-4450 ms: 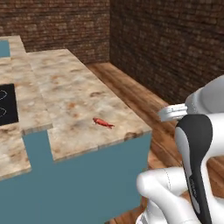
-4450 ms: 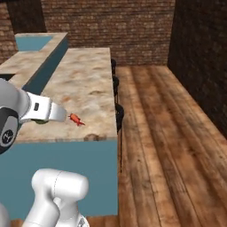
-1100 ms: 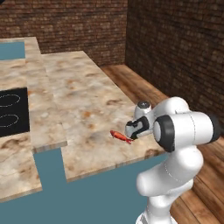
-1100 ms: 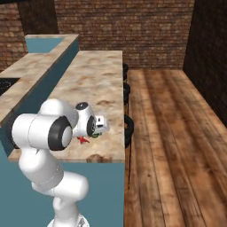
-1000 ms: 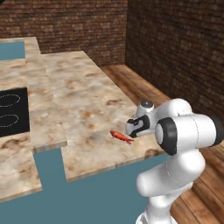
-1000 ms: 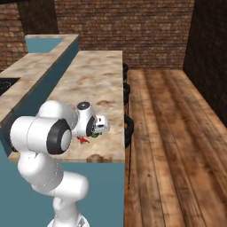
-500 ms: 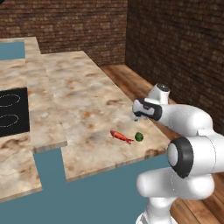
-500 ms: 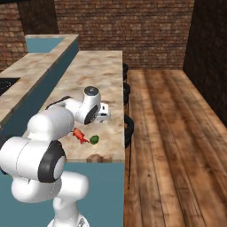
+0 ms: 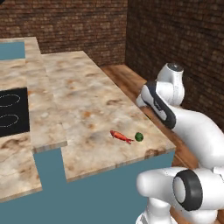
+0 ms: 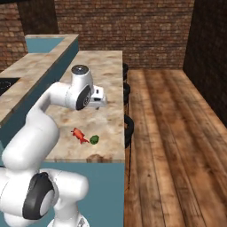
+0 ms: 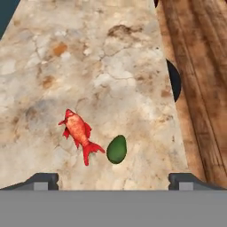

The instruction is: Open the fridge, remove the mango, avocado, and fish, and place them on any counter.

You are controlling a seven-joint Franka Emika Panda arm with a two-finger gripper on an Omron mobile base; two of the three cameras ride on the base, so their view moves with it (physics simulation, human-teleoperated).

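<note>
So the avocado is sitting on the counter right next to the red fish, both near the front corner by the wooden floor. The gripper hangs above them, fingers spread wide apart, with nothing in its grip at all.

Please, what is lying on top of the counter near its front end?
On the counter lie a red fish and a green avocado, side by side and close together. The open gripper hangs above them, holding nothing. Their undersides are hidden.
</note>
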